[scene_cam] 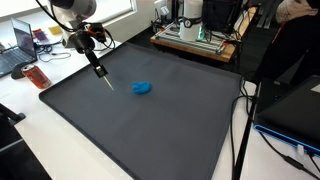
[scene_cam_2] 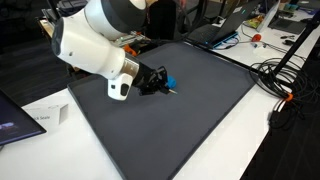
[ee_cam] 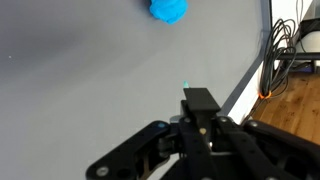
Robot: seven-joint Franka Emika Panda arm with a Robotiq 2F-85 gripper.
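Observation:
My gripper [scene_cam: 95, 62] is shut on a thin pale yellowish marker [scene_cam: 105, 80] that points down at the dark grey mat [scene_cam: 180, 120]. The marker's tip hovers close to the mat, just left of a small crumpled blue object [scene_cam: 142, 87]. In the wrist view the jaws [ee_cam: 200, 100] clamp the marker, whose teal tip [ee_cam: 186, 88] shows above them. The blue object [ee_cam: 168, 9] lies at the top edge. In an exterior view the gripper [scene_cam_2: 155, 80] partly hides the blue object [scene_cam_2: 171, 83].
The mat lies on a white table. A laptop [scene_cam: 15, 50] and an orange item [scene_cam: 38, 75] sit beyond the mat's left side. Equipment [scene_cam: 200, 30] stands at the back. Cables [scene_cam_2: 285, 70] run along the table edge. A paper label [scene_cam_2: 45, 115] lies beside the mat.

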